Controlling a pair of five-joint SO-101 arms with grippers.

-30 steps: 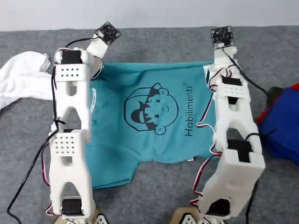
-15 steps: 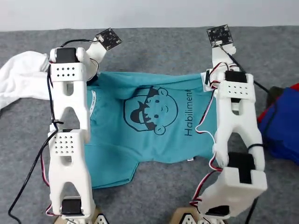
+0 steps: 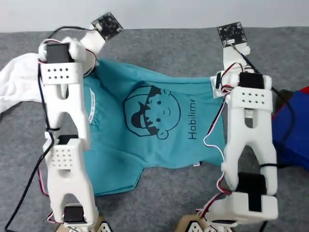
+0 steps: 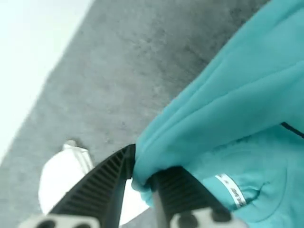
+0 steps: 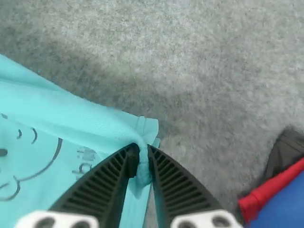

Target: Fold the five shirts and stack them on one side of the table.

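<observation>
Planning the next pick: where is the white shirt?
High view: the white shirt lies bunched at the left edge of the table, beside the left gripper pinching the teal shirt.

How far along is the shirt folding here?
Done: nothing is clearly folded. In hand: the teal shirt lies spread print-up, with the left claw and right claw each shut on a far corner. Left: folding it, then the crumpled white shirt. Whether the blue and red pile is folded, I cannot tell.

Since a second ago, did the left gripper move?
Yes. The left gripper, shut on the teal shirt, moved toward the white shirt and the far edge of the table.
</observation>
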